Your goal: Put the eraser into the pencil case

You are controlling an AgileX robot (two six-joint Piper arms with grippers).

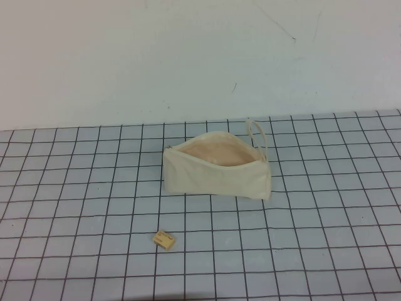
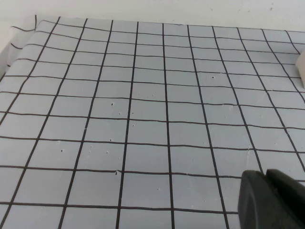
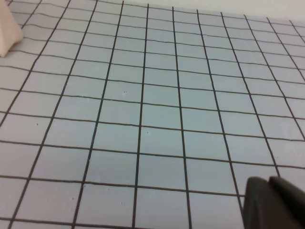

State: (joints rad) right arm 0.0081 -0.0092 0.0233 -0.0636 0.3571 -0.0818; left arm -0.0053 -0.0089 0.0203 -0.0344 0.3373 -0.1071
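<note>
Lying flat: the eraser [image 1: 164,239] sits on the gridded table [image 1: 326,251], at about 7 o'clock from the pencil case [image 1: 216,174] and well apart from it.
Pencil case: rests near the table's middle, zip mouth gaping upward with peach lining showing, loop strap [image 1: 258,137] at its 1 o'clock end.
Left end effector [image 2: 271,200]: absent from the high view; only a dark corner shows in its own wrist view, but it is fully closed.
Right end effector [image 3: 274,202]: likewise just a dark corner, fully closed.
Handling, eraser: likely light, firm, slightly grippy; best pinched across its short sides from above.
Handling, pencil case: soft fabric, probably sags if nudged.
Progress: nothing grasped yet.
</note>
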